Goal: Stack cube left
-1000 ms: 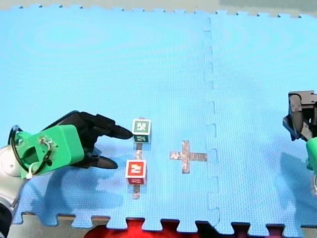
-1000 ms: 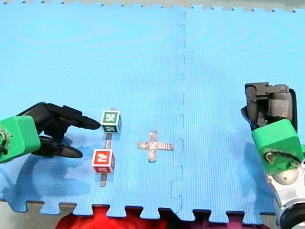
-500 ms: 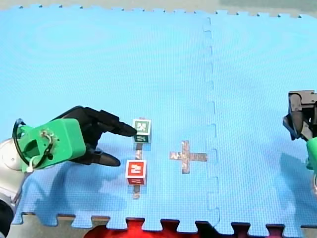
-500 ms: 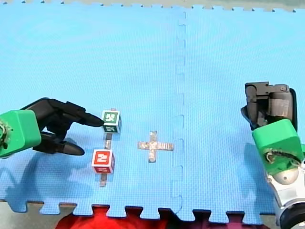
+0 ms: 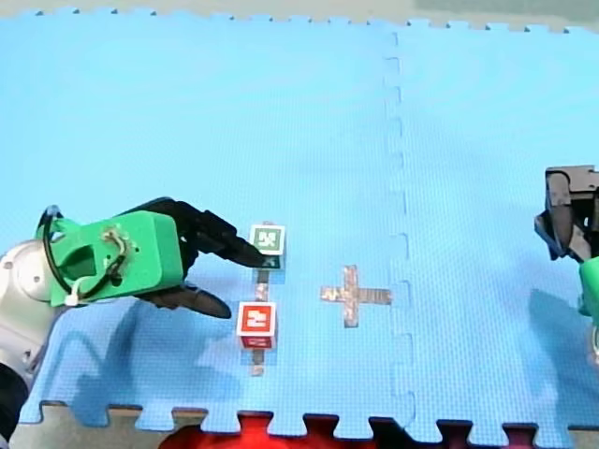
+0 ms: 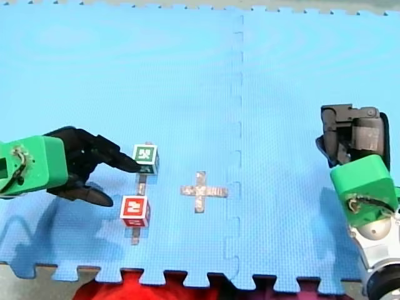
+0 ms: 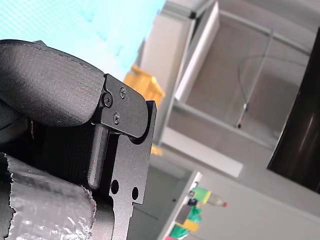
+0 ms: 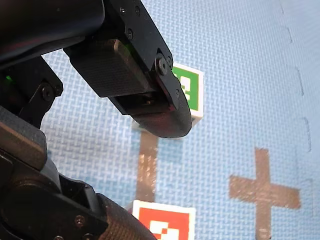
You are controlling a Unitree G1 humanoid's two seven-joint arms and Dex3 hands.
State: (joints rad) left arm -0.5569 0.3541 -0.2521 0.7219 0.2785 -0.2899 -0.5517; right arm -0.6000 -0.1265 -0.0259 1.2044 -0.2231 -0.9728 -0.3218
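First head view, left hand (image 5: 192, 254) at green cube (image 5: 269, 244)

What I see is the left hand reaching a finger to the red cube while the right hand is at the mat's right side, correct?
No. The first head view shows the left hand reaching to the green tagged cube, not the red tagged cube; the right hand is indeed at the blue foam mat's right side.

Two head cameras, slightly apart, look forward and down on a blue foam puzzle mat (image 5: 187, 112), both showing a green tagged cube (image 6: 146, 159), red tagged cube (image 6: 135, 210) and silver tape cross (image 6: 202, 191). The second wrist camera faces these from very close; the first faces away, toward grey shelving (image 7: 225, 105).
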